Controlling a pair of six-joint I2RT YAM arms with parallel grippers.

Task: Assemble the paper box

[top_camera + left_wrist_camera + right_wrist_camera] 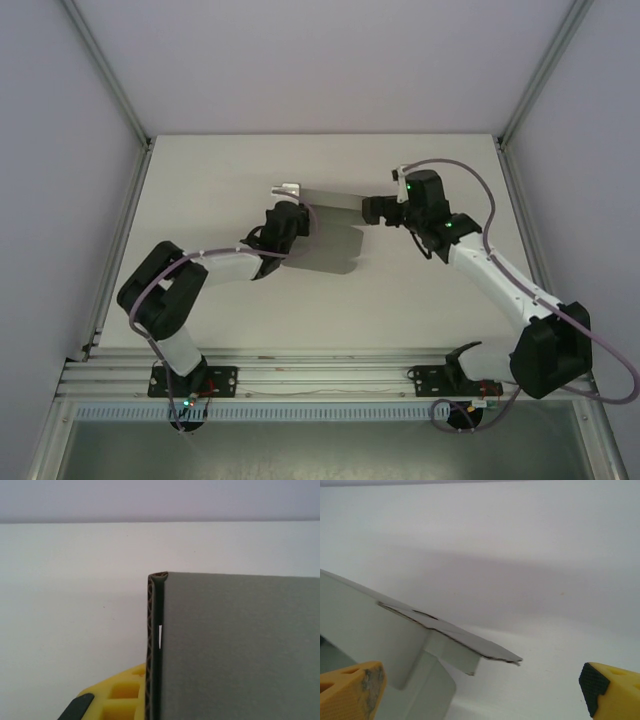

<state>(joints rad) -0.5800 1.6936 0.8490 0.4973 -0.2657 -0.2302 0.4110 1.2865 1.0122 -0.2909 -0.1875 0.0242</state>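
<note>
left jaws clamp a folded edge of the grey paper box (335,250) at mid worktop (220,180); right jaws stand wide apart beside its right end.

I get soft, even overhead light, no glare. A broad faint shadow crosses the table (545,530) behind the paper box (380,635) in the right wrist view. Top view slightly soft.

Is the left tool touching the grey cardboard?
Touching. The left wrist view shows a yellow finger of the left tool pressed against the grey cardboard paper box, no gap.
</note>
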